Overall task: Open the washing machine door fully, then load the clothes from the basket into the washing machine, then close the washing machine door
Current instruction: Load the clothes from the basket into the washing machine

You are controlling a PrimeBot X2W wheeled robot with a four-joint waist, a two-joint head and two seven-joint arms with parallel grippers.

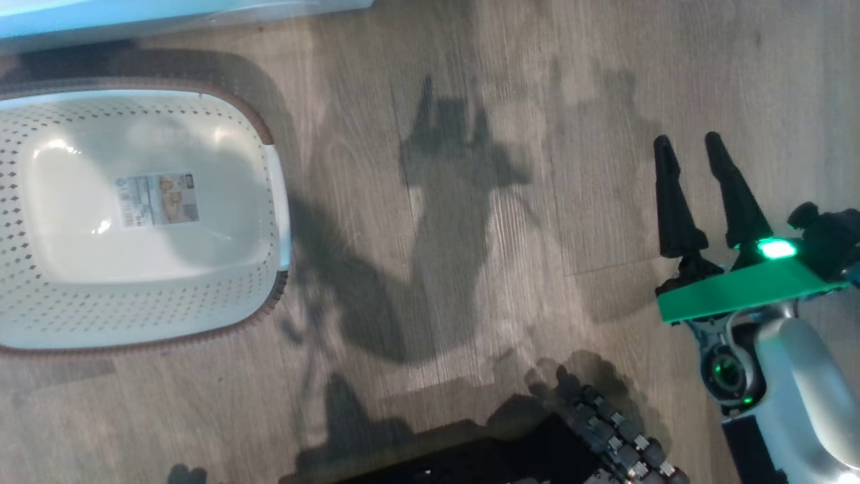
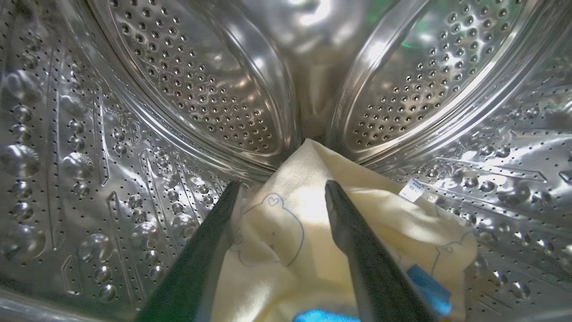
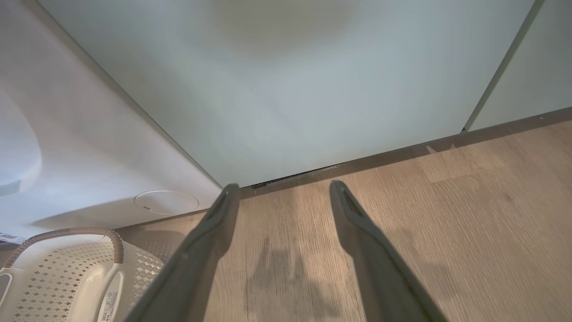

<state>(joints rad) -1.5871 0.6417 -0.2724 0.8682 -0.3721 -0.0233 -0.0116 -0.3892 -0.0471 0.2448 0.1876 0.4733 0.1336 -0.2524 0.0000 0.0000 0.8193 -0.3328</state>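
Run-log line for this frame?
left gripper: open, inside drum, over clothes | right gripper: open, over floor | basket: looks empty

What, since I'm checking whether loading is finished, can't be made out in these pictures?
- Head view: cream-white perforated plastic basket, left end cut off by the frame edge; its paper label's print is blurred.
- Left wrist view: pale yellow cloth in the steel drum, lower part hidden by the left gripper's dark fingers; piece count unclear.
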